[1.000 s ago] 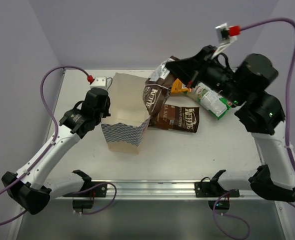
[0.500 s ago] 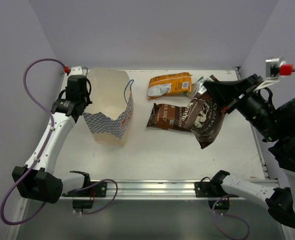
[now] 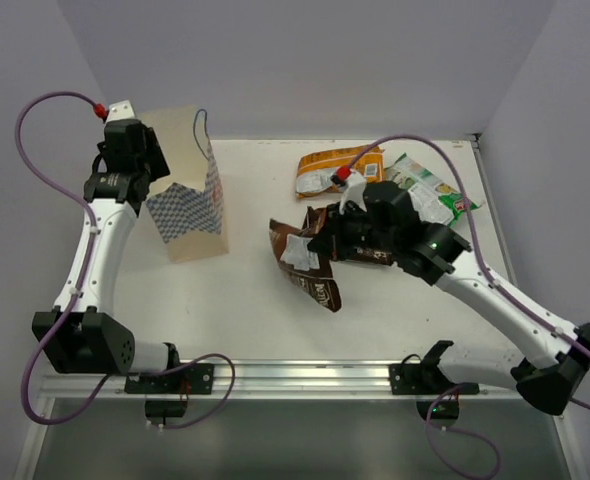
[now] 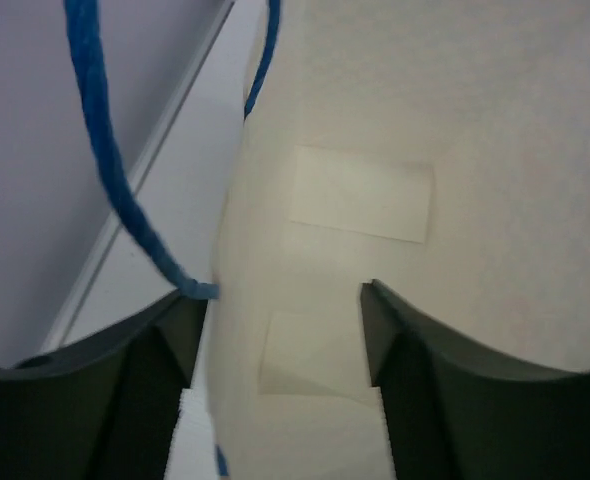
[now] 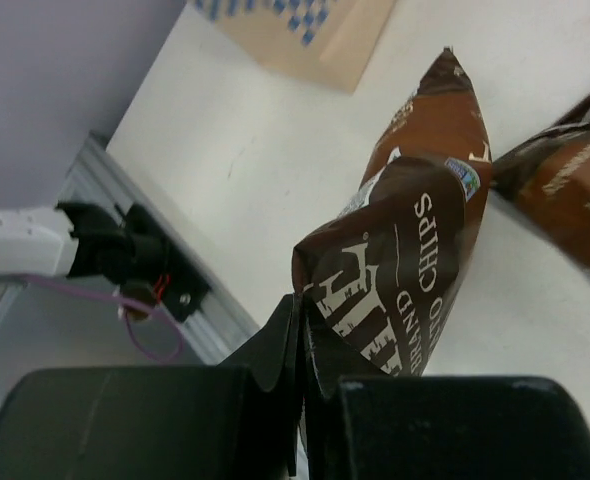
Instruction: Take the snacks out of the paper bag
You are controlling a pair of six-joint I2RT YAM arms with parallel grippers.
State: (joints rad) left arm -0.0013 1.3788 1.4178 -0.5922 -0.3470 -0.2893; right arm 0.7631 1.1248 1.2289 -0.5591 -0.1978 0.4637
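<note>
The cream paper bag [image 3: 187, 195] with its blue checkered band stands upright at the far left of the table. My left gripper [image 3: 138, 160] is at its top rim. In the left wrist view the left gripper [image 4: 280, 325] is open, the bag's wall [image 4: 375, 120] lying between the spread fingers and a blue cord handle [image 4: 105, 160] hanging beside them. My right gripper [image 5: 303, 310] is shut on the corner of a dark brown snack packet [image 5: 415, 240], which hangs low over mid-table [image 3: 310, 268]. Another brown packet [image 5: 575, 190] lies beside it. Orange [image 3: 327, 170] and green-and-white [image 3: 430, 195] packets lie behind.
A metal rail [image 3: 305, 375] with black clamps runs along the near table edge. Purple walls close in the back and both sides. The right arm's cable [image 3: 445, 165] loops over the green-and-white packet.
The left arm has carried the bag toward the far-left corner and its jaws have spread apart. The right arm has swung the brown packet from the right side down to mid-table.
</note>
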